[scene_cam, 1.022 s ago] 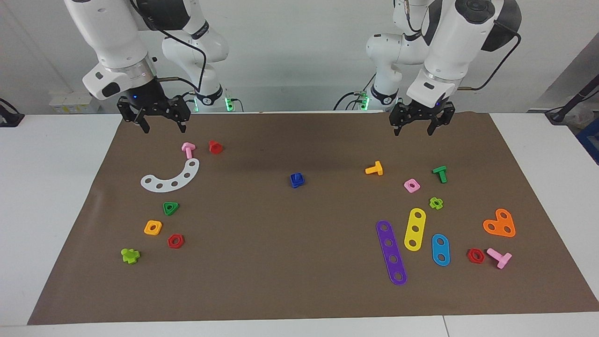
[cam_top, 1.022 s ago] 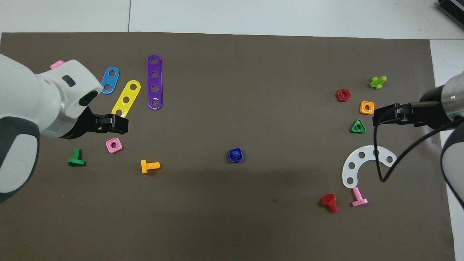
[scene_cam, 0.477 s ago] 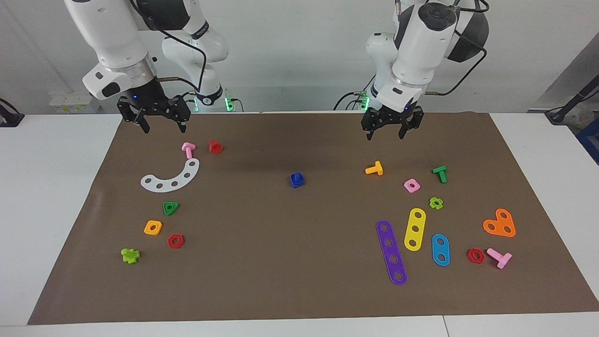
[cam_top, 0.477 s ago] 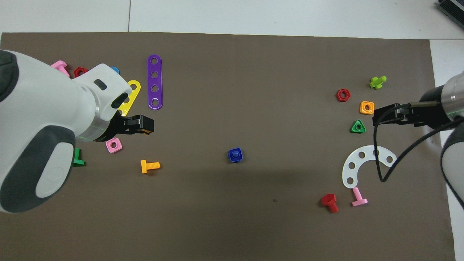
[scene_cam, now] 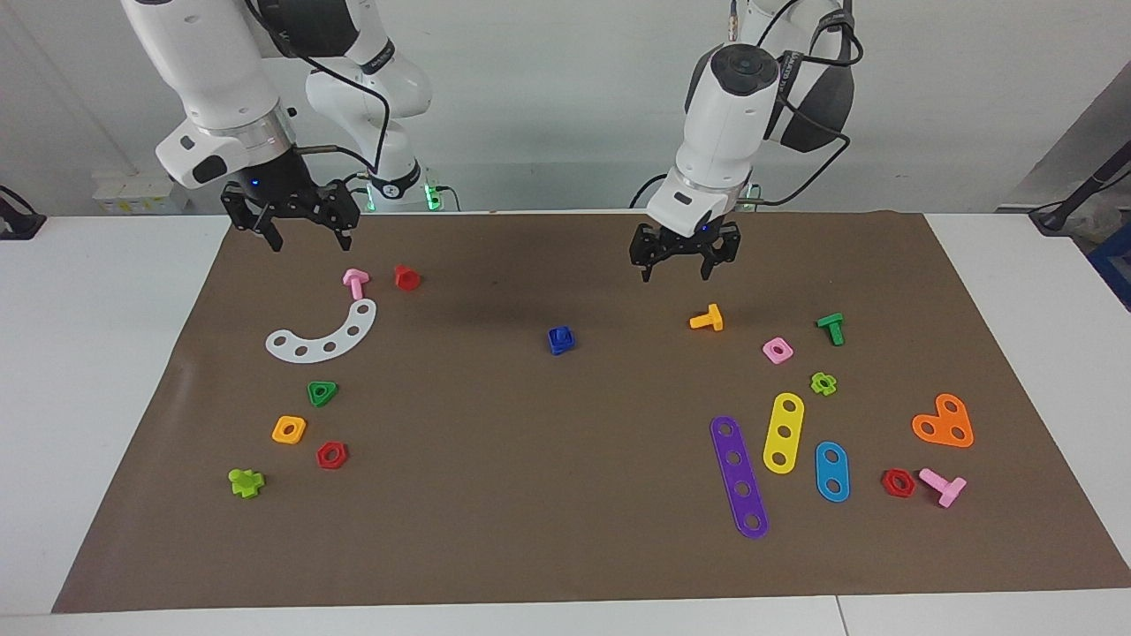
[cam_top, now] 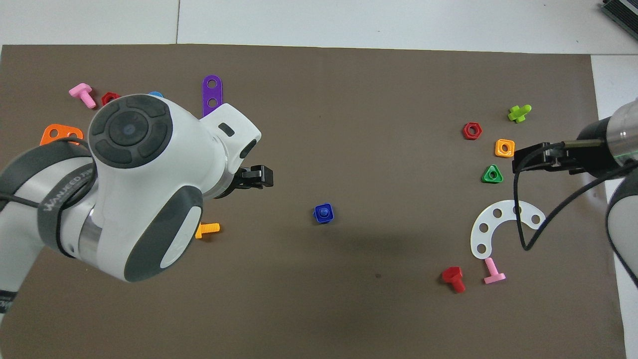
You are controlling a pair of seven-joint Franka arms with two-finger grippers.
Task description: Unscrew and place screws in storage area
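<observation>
1. Brown mat (scene_cam: 548, 495) covers the middle of a white table, with small plastic toy parts scattered toward both ends.
2. Near the middle of the mat sits the dark-blue bolt (scene_cam: 560, 339), seated in a dark-blue square nut (cam_top: 324, 214); nothing touches it.
3. Left gripper (scene_cam: 676, 274) hangs in the air over bare mat, between the dark-blue bolt and an orange bolt (scene_cam: 708, 319). Its fingers are spread wide and hold nothing.
4. Right gripper (scene_cam: 306, 242) hangs in the air over the mat's edge at the right arm's end. Its fingers are also spread wide and empty. This arm waits.
5. Toward the right arm's end lie a red bolt (scene_cam: 406, 277) beside a pink bolt, a white curved strip with 5 holes (scene_cam: 323, 336), a green triangular nut (scene_cam: 322, 392), an orange square nut (scene_cam: 289, 429), a red hexagonal nut (scene_cam: 332, 455) and a lime-green piece (scene_cam: 246, 482).
6. Toward the left arm's end lie a pink square nut (scene_cam: 778, 350), a green bolt (scene_cam: 831, 328), a small lime-green nut (scene_cam: 823, 382), a purple strip with 4 holes (scene_cam: 740, 476), a yellow strip with 3 holes (scene_cam: 783, 433), a blue strip with 2 holes (scene_cam: 831, 471) and an orange heart-shaped plate (scene_cam: 944, 422).
7. In the overhead view the left arm's white body hides much of that group.
</observation>
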